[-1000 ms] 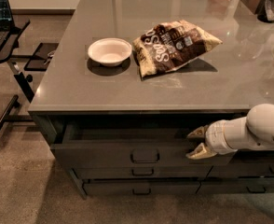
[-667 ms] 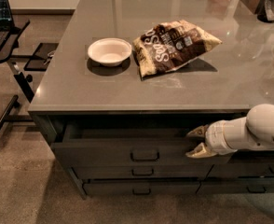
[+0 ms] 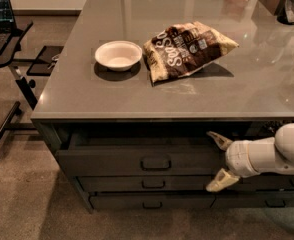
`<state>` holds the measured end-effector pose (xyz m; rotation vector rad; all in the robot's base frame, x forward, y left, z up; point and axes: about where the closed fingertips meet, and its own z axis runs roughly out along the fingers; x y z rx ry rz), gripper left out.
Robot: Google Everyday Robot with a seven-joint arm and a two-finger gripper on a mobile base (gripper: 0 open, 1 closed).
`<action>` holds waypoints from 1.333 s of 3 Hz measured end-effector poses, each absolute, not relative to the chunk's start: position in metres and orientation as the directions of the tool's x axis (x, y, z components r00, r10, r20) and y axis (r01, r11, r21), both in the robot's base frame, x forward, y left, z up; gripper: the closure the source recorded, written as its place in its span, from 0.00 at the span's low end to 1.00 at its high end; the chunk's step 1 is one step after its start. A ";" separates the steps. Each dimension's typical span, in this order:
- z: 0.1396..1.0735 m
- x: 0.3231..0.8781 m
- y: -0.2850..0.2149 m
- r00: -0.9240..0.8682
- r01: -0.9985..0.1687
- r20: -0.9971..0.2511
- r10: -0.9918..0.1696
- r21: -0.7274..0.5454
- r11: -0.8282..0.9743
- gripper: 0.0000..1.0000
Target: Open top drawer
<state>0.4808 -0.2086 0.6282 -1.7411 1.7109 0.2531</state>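
The robot's cream-tipped two-finger gripper (image 3: 218,160) is seen at the right end of the wide dark grey top drawer front (image 3: 112,161), well apart from its small rectangular metal loop pull (image 3: 155,163). The fingers are spread wide, one at the front's upper edge and one at its lower edge, and nothing is clasped between them. Whether either finger touches the panel cannot be told.

Over the last second the gripper has shifted slightly and its fingers have spread wider, but no shift can be made out in the drawer. The drawer stands partly out, with a dark gap beneath the edge of the grey countertop (image 3: 247,96). It is judged that the pull has paused or ended, and the task appears unfinished, as the drawer is not fully extended.

Below, the two shallower grey drawers (image 3: 112,184) remain closed. On the countertop, a white round bowl (image 3: 118,55) lies just beside a brown crinkled snack bag (image 3: 187,49).
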 end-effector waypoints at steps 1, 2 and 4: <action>0.634 0.480 -0.208 0.120 -0.942 -0.573 -0.811 -0.322 0.089 0.29; 0.640 0.480 -0.208 0.120 -0.943 -0.573 -0.811 -0.322 0.089 0.53; 0.645 0.474 -0.204 0.122 -0.947 -0.583 -0.803 -0.312 0.083 0.98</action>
